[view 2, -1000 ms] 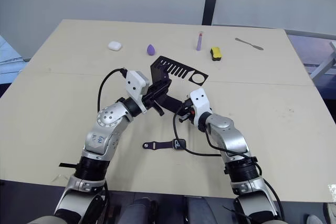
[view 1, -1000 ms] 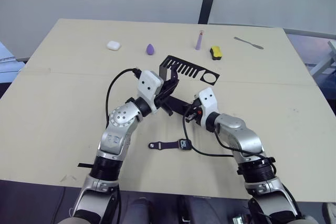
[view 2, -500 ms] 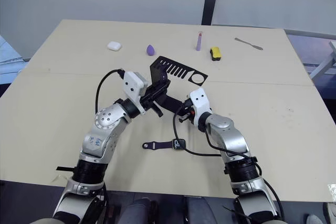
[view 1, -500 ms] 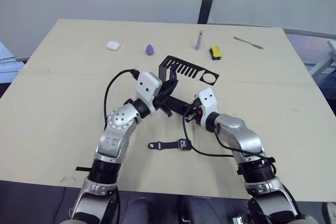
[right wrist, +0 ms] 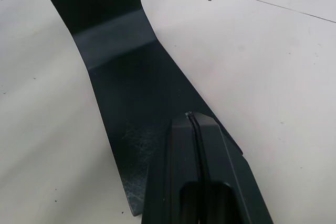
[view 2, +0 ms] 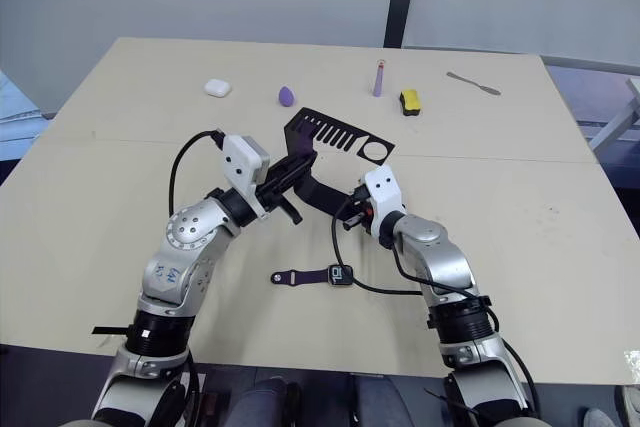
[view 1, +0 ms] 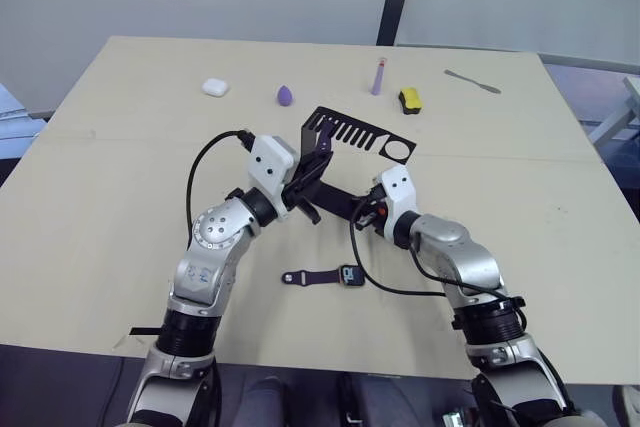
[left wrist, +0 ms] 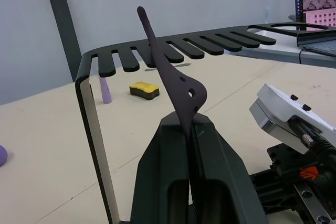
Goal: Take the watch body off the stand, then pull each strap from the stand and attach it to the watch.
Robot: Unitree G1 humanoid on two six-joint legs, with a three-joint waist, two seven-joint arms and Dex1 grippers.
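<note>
Now we see our left gripper (left wrist: 190,124) clamped tight on a dark purple strap (left wrist: 170,72), just in front of the stand (view 1: 352,137) and its slotted arm. Our right gripper (right wrist: 195,116) presses closed on the stand's base. The watch body (view 1: 350,276), one strap attached, lies nearer us on the table (view 1: 120,197).

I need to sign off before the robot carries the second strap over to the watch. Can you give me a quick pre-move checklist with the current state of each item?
1. Dark purple flexible strap clamped in left hand: ok.
2. Strap clear of the black bent sheet-metal stand comb slots: cannot tell; its tip overlaps them.
3. Right hand steadying the stand's base: ok, fingers closed, pressing on it.
4. Small silver-rimmed watch body on the beige table, one strap already attached: ok.
5. Path from stand to watch free of clutter: ok.
</note>
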